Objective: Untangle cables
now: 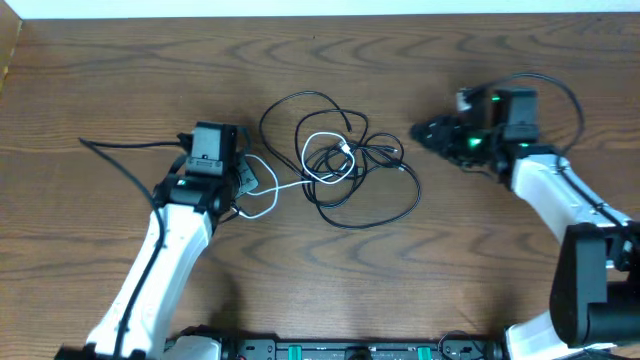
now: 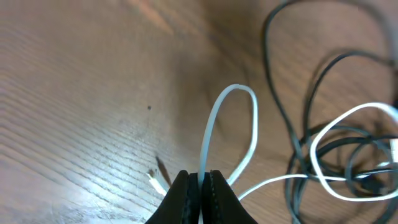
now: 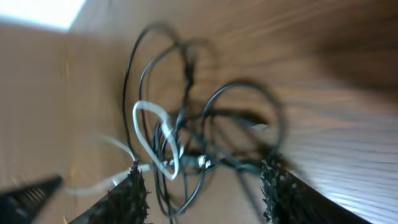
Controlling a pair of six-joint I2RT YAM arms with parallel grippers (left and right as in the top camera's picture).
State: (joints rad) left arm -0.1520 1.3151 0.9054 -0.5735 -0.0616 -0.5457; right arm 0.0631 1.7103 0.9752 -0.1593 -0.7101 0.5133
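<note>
Untangling, pull-apart step: left gripper (image 2: 200, 186) is clamping the white cord (image 2: 231, 98); right gripper (image 3: 204, 179) is gaping empty, probably needing a grasp on the black cords (image 1: 372, 205) next.

Overhead, my light is even and soft. Glare whitens the desk (image 2: 93, 180) in my left wrist view; my right one is blurred.

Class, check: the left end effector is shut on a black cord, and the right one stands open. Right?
No. The left wrist view shows the left end effector shut on the white cord, not a black one. The right end effector stands open.
</note>
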